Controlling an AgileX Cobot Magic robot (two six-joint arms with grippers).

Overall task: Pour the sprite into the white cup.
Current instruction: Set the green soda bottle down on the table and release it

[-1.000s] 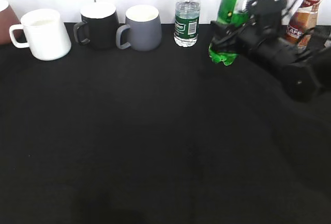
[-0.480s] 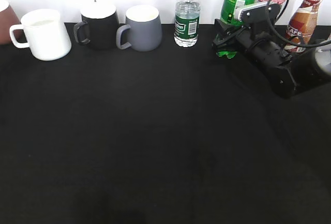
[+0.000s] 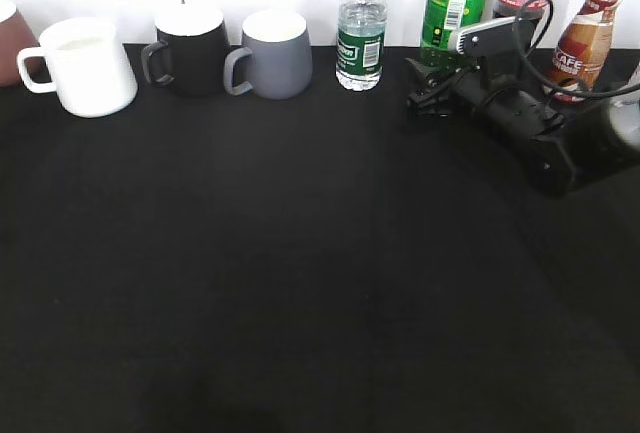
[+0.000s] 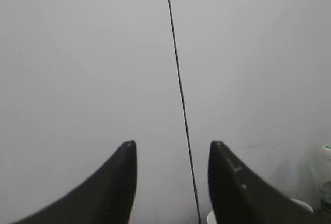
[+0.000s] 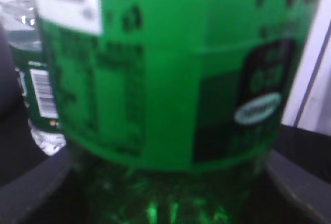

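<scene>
Standing upright at the bench's (image 3: pixel 300 253) one o'clock, the sprite (image 3: pixel 452 3) sits between the right end effector's (image 3: pixel 428 88) fingers, which are open around its base. The white cup (image 3: pixel 85 65) rests at ten o'clock. The left end effector (image 4: pixel 173 182) is about half open, holding nothing.

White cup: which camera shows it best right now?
The exterior view: the white cup stands whole at the table's far left, handle pointing left. The left wrist view faces a bare wall, with only an unclear white rim at the bottom edge. The right wrist view is filled by the green bottle; no cup there.
</scene>
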